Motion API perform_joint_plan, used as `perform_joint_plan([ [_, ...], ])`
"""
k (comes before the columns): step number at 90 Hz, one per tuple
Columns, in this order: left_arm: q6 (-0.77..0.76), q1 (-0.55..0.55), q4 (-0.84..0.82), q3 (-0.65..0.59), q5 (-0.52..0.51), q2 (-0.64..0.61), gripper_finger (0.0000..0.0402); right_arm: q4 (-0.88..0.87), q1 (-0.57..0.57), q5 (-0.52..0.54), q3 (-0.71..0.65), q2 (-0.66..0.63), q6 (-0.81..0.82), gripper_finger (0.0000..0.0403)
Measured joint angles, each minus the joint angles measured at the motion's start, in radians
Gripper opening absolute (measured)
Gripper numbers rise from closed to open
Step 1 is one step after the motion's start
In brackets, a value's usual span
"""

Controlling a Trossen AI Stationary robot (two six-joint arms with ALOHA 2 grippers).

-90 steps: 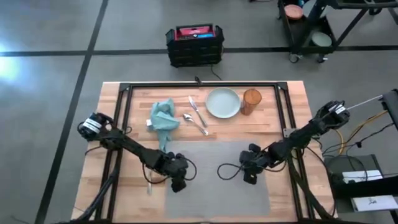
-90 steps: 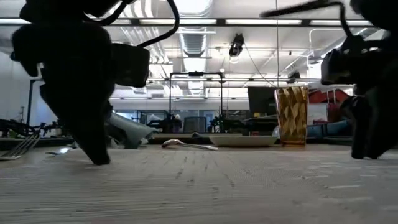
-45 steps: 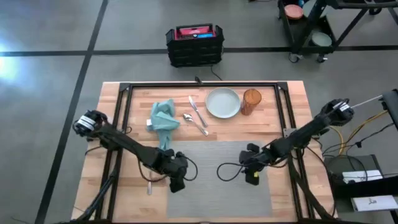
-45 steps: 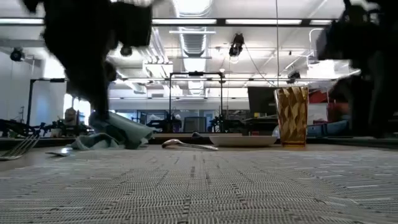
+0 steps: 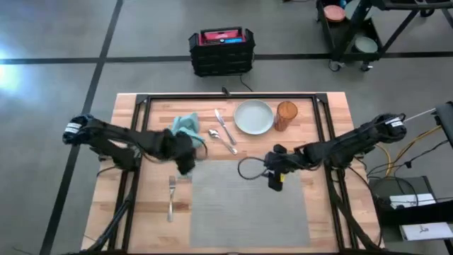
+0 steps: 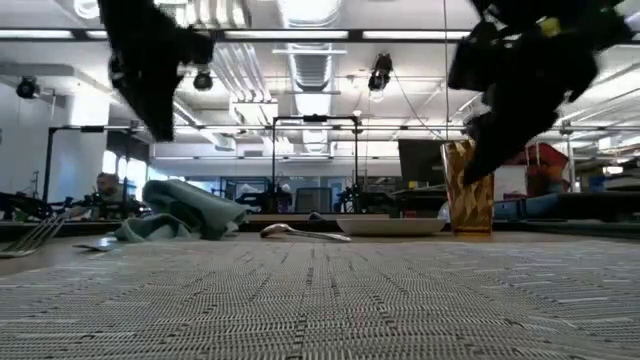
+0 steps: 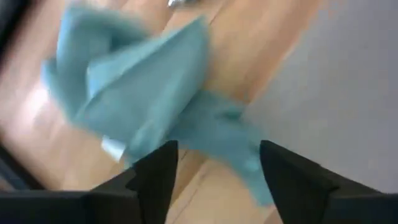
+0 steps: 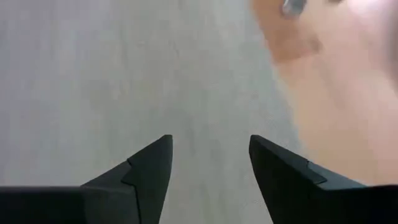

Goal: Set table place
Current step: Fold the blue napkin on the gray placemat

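The grey placemat [image 5: 248, 202] lies flat on the near half of the wooden table [image 5: 333, 113]. Beyond it are a crumpled teal napkin [image 5: 185, 127], a knife [image 5: 224, 122], a spoon [image 5: 221, 140], a pale plate [image 5: 253, 117] and an amber glass [image 5: 286, 115]. A fork [image 5: 170, 197] lies on the wood left of the mat. My left gripper [image 7: 214, 149] hangs open above the napkin's near end [image 7: 224, 134], well clear of the table in the low view. My right gripper [image 8: 210, 143] hangs open above the mat's far edge [image 5: 274, 178].
A black metal frame [image 5: 226, 99] runs around the tabletop over its edges. A black crate [image 5: 221, 49] stands on the floor beyond the far edge. A cable [image 5: 251, 170] loops from the right wrist over the mat.
Both grippers have risen off the placemat and moved toward the far edge. The left one has swung toward the napkin and now hangs over its near end. The right one has shifted a little toward the table's left. The mat stays flat.
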Motion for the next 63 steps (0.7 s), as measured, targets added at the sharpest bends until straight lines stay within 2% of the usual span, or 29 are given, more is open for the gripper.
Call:
perform_joint_plan([
  [12,0.000,0.090,0.011,-0.146,0.057,-0.073,0.0245,0.022,-0.041,-0.003,0.000,0.041,-0.076,0.0211],
  [27,0.096,0.155,0.154,-0.274,0.058,-0.096,0.0231,0.037,-0.063,-0.003,0.000,0.096,-0.131,0.0207],
  [41,0.195,0.236,0.295,-0.338,0.042,-0.054,0.0213,0.079,-0.071,-0.002,0.000,0.144,-0.163,0.0207],
  [63,0.291,0.368,0.370,-0.395,0.038,0.010,0.0193,0.121,-0.071,-0.002,0.000,0.207,-0.169,0.0205],
])
